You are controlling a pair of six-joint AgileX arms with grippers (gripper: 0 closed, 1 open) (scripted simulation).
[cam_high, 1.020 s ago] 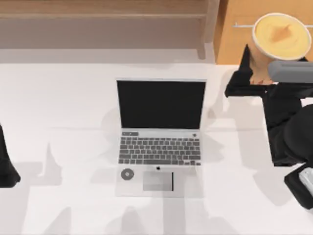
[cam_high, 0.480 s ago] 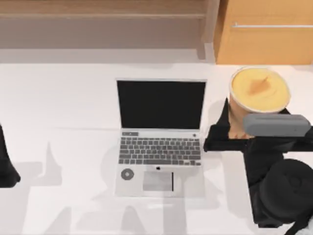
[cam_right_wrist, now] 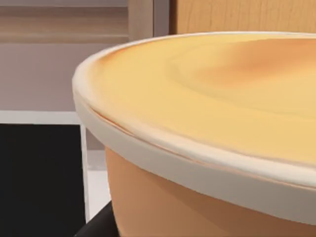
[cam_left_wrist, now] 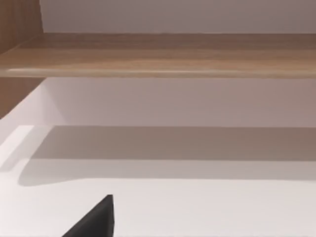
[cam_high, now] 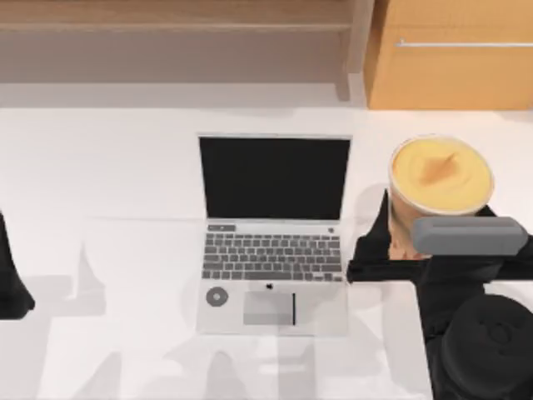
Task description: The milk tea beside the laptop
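Top view has the white worktop [cam_high: 125,167] taking up most of the room, with a wooden shelf along the far edge and a wooden cabinet [cam_high: 450,75] at the far right corner. Laptop [cam_high: 273,233] sits open mid-worktop. Milk tea [cam_high: 441,179] is already just beside it, toward the right edge, so I'd say placement is mostly done; letting go and backing off looks like what's left. Right gripper [cam_high: 416,250] has its fingers grasping the cup's lower body. Left gripper [cam_high: 12,283] is parked at the left edge, can't tell its fingers' state.
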